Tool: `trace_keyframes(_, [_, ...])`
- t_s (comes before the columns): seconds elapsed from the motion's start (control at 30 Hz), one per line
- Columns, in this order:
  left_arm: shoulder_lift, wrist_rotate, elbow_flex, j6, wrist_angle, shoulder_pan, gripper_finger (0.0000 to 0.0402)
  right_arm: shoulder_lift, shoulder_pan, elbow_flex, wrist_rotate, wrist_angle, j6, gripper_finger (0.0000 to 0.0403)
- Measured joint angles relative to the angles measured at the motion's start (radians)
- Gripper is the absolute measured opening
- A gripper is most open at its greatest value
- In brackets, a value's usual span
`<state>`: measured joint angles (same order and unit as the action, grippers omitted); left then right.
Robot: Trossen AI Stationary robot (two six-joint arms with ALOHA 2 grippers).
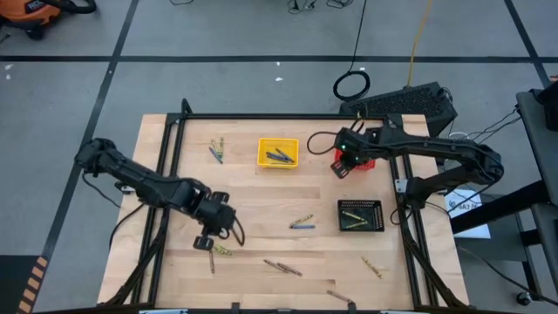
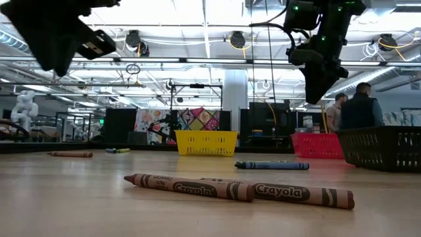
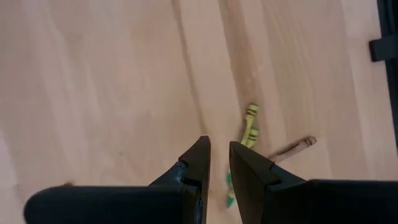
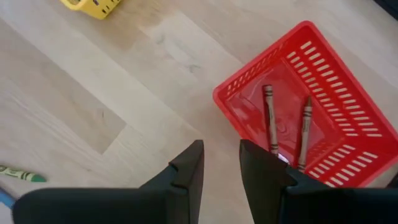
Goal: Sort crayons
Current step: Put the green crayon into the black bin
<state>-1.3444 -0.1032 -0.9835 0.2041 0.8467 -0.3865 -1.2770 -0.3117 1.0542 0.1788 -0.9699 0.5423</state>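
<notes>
the wooden worktop point(image 1: 261, 218) fills the overhead shot, and on it sit three baskets that look like the colour bins: the black basket point(image 1: 360, 215) toward the right with yellow-olive sticks inside, the yellow basket point(image 1: 278, 153) at the far middle holding blue-grey ones, and the red basket point(image 4: 305, 118), mostly covered from above by the right arm, with two brown crayons point(image 4: 286, 124) lying in it. so the sorting is under way but far from finished, by the look of it. right pincer point(image 4: 219, 165) hangs over the near rim of that red basket, its two fingers a narrow gap apart and nothing showing between them, which would fit a drop just made, though that's only my read. left pincer point(image 3: 219, 163) is on the near left of the worktop, pointed down, fingers also slightly apart and empty, poised right above a small cluster of yellow-green crayons point(image 3: 250, 124) with a brown crayon point(image 3: 292, 148) lying just beside them; i'd judge it's lining up a pick. loose crayons remain scattered: a pair point(image 1: 216, 150) far left, a blue one point(image 2: 271, 165) with an olive mate mid-worktop, two brown ones point(image 2: 237, 189) overlapping near the front, and a couple more toward the near right.
</notes>
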Motion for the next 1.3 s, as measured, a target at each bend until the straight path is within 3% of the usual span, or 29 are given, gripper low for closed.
trace_keyframes(0.3, [-0.005,-0.048,0.061,0.138,-0.035,-0.071,0.0063,0.000,0.026,0.000,0.002,0.000,0.022,0.0089])
trace_keyframes(0.43, [-0.027,-0.054,0.074,0.138,-0.061,-0.081,0.0063,0.000,0.027,0.000,0.002,0.001,0.023,0.0089])
trace_keyframes(0.67, [-0.086,-0.055,0.112,0.109,-0.259,-0.083,0.0063,0.000,0.027,0.000,0.003,0.001,0.023,0.0089])
trace_keyframes(1.07, [-0.122,-0.158,0.112,0.131,-0.264,-0.083,0.0063,0.000,0.027,0.000,0.006,0.007,0.022,0.0089])
trace_keyframes(1.3, [-0.122,0.011,0.112,0.130,-0.263,-0.102,0.0063,0.000,0.027,0.000,0.007,0.009,0.022,0.0089])
